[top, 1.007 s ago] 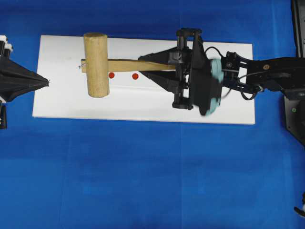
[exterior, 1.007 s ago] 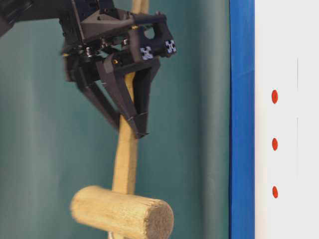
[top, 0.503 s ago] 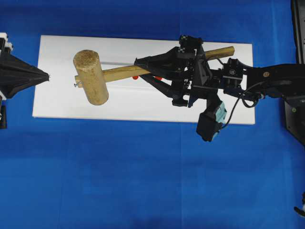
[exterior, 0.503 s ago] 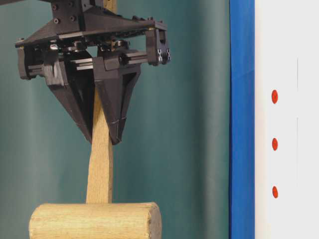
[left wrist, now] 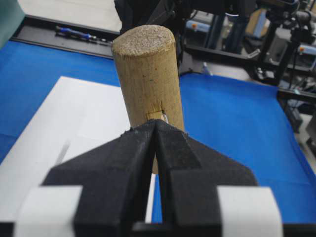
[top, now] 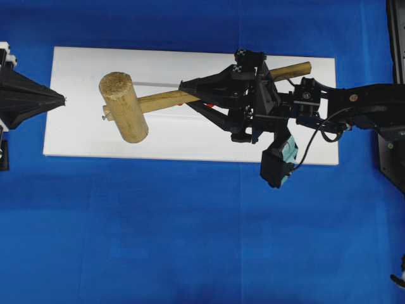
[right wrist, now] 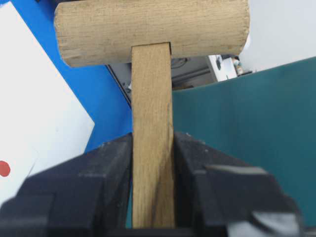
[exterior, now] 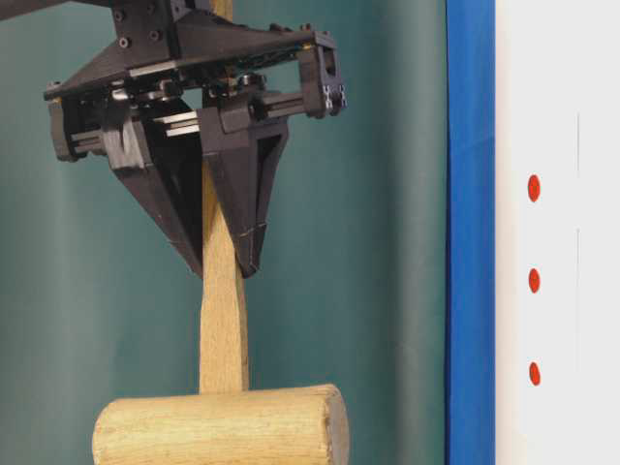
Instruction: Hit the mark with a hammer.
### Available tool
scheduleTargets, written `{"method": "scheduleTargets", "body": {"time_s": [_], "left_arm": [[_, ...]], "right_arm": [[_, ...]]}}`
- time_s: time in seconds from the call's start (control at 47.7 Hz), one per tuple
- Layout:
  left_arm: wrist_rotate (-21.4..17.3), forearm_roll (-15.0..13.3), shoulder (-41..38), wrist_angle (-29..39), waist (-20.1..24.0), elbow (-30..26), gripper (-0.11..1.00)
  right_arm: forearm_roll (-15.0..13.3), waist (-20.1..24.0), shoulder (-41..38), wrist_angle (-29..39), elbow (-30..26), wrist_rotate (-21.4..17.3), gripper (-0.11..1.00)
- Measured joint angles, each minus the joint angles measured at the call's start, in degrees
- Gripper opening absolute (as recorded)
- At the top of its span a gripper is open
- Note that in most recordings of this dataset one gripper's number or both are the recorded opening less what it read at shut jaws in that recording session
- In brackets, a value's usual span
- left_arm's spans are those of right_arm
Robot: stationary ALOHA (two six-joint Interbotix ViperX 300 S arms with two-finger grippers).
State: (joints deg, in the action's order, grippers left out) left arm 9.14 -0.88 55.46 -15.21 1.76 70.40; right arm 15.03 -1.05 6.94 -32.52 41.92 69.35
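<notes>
- Right gripper (top: pixel 187 94): clenched on the hammer (top: pixel 124 116) handle, fingers pressed against both flat sides of the shaft.
- Hammer: held clear above the white strip (top: pixel 82 136); head toward the left end, handle butt projecting right past the wrist.
- Mark (exterior: pixel 534 280): middle dot of three on the strip; in the overhead view hidden under handle and gripper.
- Left gripper (top: pixel 62 99): at the strip's left edge, fingertips together, grasping nothing.
</notes>
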Motion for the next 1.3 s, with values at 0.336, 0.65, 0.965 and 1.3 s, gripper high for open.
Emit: {"method": "scheduleTargets", "body": {"time_s": [0.336,0.65,0.965,1.3], "left_arm": [[0.5,0.0,-0.7,-0.9,0.1,0.0,0.92],[0.7,0.0,-6.8,-5.2,1.1,-1.0,0.93],[0.7,-0.1,-21.0,-12.3,2.1,-7.1,0.93],[0.7,-0.1,-29.9,-13.1,2.2,-12.7,0.93]], "right_arm": [[0.0,0.0,0.0,0.0,0.0,0.1,0.09],[0.0,0.1,0.0,-0.1,-0.2,0.2,0.09],[0.0,-0.1,0.0,-0.1,-0.4,0.2,0.09],[0.0,-0.7,0.0,0.0,-0.5,0.1,0.10]]}}
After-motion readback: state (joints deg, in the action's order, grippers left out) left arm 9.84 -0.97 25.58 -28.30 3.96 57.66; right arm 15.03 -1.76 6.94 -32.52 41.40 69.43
